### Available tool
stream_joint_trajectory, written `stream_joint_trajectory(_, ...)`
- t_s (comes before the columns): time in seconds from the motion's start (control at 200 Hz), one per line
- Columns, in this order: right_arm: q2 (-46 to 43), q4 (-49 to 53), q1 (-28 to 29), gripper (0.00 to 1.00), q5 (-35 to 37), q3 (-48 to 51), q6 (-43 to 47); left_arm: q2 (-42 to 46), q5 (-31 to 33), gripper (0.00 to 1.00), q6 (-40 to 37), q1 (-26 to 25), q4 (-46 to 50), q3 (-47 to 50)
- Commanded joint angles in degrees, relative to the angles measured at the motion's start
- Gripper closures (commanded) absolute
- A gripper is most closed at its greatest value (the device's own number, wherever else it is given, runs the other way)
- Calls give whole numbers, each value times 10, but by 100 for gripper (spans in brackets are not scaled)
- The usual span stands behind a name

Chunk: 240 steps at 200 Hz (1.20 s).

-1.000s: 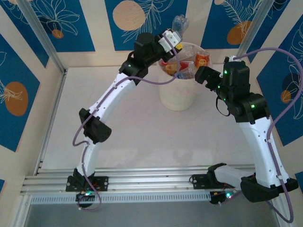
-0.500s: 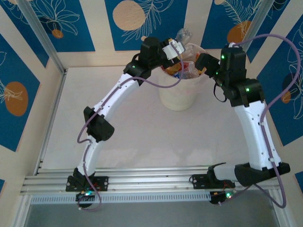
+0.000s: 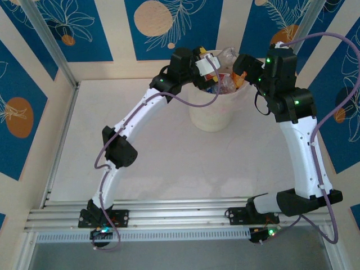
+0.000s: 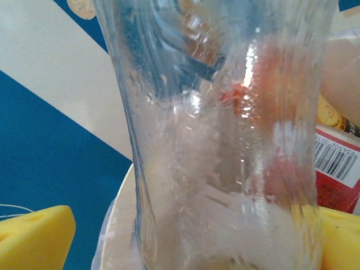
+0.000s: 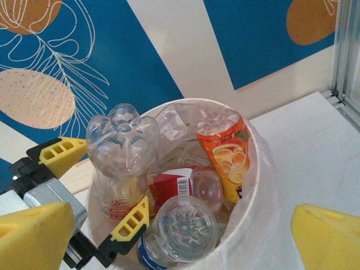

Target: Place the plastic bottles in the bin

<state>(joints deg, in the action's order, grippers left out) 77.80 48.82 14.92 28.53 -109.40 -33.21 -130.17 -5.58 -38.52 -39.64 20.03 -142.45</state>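
The white bin (image 3: 214,115) stands at the back of the table and holds several plastic bottles. My left gripper (image 3: 212,63) is over its left rim, open. A clear bottle (image 5: 121,149) stands base-up between the left gripper's yellow fingers (image 5: 59,153), with a gap beside it on one side. The same clear bottle (image 4: 225,140) is close in front of the left gripper (image 4: 188,242). An orange-labelled bottle (image 5: 225,152), a red-labelled one (image 5: 169,188) and a blue-labelled one (image 5: 180,230) lie in the bin (image 5: 256,185). My right gripper (image 5: 180,242) hovers open above the right rim, holding nothing.
The bin's thin bag liner (image 5: 264,163) drapes over the rim. Blue and cream patterned walls (image 3: 84,28) close in behind the bin, with a metal post (image 3: 306,25) at the back right. Bare white tabletop (image 3: 169,152) spreads in front of the bin.
The left gripper moved down at the bin and opened its jaws around the clear bottle. The right arm swung up and closer to the bin's right rim.
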Motion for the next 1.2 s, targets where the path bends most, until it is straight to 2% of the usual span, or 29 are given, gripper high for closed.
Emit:
stream_joint_trajectory(0.0,1,-11,0,1,13,1,5,11,-32,0,6,-7,12,-22)
stream_joint_trajectory(0.255,8,-24,12,1,30,2,7,40,-97,0,22,-12,30,-21)
stream_joint_trajectory(0.64,-4,-70,34,2,48,79,-13,67,-104,1,37,-11,32,-21)
stream_joint_trajectory(0.7,-6,-80,34,2,41,88,-15,68,-107,7,41,-11,34,-20)
stream_joint_trajectory(0.775,-8,-84,34,2,40,90,-16,67,-116,24,46,-11,32,-20)
stream_joint_trajectory(0.835,-8,-83,34,2,40,88,-14,65,-112,32,51,-11,26,-20)
stream_joint_trajectory(0.91,-7,-80,34,1,34,85,-12,62,-85,37,66,-11,13,-20)
stream_joint_trajectory(0.995,-10,-75,34,2,27,83,-9,57,-26,44,94,-11,-10,-20)
stream_joint_trajectory(1.095,-15,-72,34,1,23,87,-12,52,44,46,126,-7,-18,-20)
stream_joint_trajectory(1.195,-20,-73,34,1,19,95,-17,49,83,49,173,0,-4,-20)
